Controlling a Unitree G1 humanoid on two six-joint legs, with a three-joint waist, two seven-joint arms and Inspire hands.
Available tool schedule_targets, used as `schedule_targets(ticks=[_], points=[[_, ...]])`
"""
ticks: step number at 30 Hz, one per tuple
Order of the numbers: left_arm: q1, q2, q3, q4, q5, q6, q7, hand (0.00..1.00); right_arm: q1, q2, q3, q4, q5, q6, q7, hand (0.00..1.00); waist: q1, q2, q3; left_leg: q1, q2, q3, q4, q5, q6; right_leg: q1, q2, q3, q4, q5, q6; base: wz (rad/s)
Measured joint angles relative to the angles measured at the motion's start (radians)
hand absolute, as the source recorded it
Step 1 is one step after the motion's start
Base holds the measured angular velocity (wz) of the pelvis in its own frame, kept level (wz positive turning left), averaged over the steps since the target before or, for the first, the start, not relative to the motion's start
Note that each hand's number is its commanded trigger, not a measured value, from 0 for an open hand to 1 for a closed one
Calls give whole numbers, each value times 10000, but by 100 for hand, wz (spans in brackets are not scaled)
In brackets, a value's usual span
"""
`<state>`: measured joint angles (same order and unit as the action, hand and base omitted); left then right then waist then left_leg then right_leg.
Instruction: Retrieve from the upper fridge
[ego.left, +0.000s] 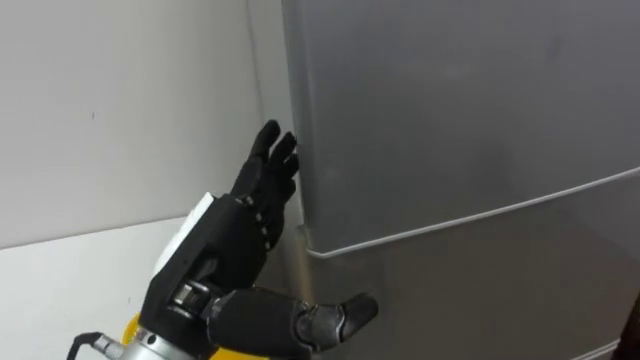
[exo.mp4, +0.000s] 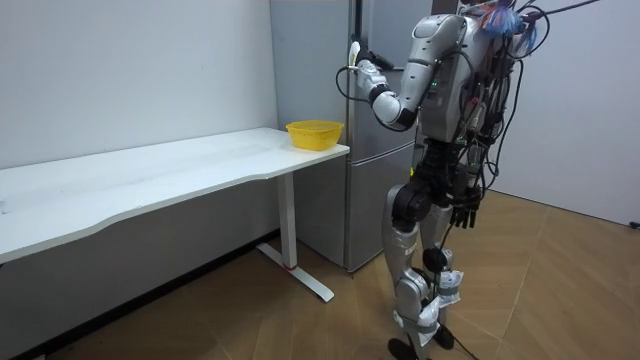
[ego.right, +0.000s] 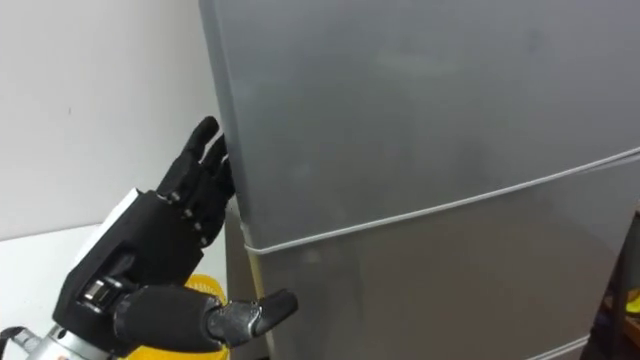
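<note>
Grey and plain, the fridge (ego.left: 450, 120) stands with its upper door (ego.left: 470, 90) shut, so whatever is to be fetched is hidden behind it. The left hand (ego.left: 235, 235) is raised at that door's left edge, just above the seam (ego.left: 470, 215) to the lower door. Its fingers (ego.left: 272, 160) are straight and close together against the edge, the thumb is stuck out lower down, and it holds nothing. The right hand (exo.mp4: 462, 212) hangs loose and empty by the thigh. I judge the step to be opening the door, with no grip made yet. The next move calls for hooking the fingers round the edge and pulling outward, probably with a step back to give the door room. A yellow bowl (exo.mp4: 314, 133) sits at the end of the white table (exo.mp4: 180, 170) beside the fridge. No brand, label or writing can be read on the door.
</note>
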<state>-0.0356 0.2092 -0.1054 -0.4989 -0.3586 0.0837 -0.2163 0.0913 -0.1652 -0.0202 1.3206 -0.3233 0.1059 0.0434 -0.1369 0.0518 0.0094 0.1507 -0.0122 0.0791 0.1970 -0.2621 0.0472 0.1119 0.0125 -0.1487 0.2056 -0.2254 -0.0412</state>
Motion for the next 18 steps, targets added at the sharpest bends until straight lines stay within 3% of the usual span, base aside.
schedule_targets(ticks=[10,11,12,13,18], points=[[-27,1,-157,94,-3,3,-104,0,-11,-12,5,48,0,-51,-3,0,-88,-9,28,14,9,-1,-38,0,0,-9,33,106,-17,-1,-1,-1],[-27,1,-166,94,-3,3,-107,64,-12,-12,5,49,1,-51,-4,0,-88,-9,29,20,9,-1,-56,0,0,-11,34,108,-18,-1,-1,0],[-27,4,-173,94,-4,3,-106,78,-12,-12,11,48,0,-49,-4,0,-95,-10,29,27,9,-1,-75,0,0,-19,39,114,-15,-1,-1,0],[-27,9,-183,95,-4,3,-105,100,-14,-11,20,48,-3,-47,-4,0,-99,-11,29,25,9,-1,-76,0,0,-27,40,117,-11,-1,-1,0],[-27,11,-124,101,-5,3,144,100,-18,-26,375,47,-9,-24,-9,0,-98,-37,45,0,11,-3,-81,0,0,-65,46,127,3,0,-1,1]])
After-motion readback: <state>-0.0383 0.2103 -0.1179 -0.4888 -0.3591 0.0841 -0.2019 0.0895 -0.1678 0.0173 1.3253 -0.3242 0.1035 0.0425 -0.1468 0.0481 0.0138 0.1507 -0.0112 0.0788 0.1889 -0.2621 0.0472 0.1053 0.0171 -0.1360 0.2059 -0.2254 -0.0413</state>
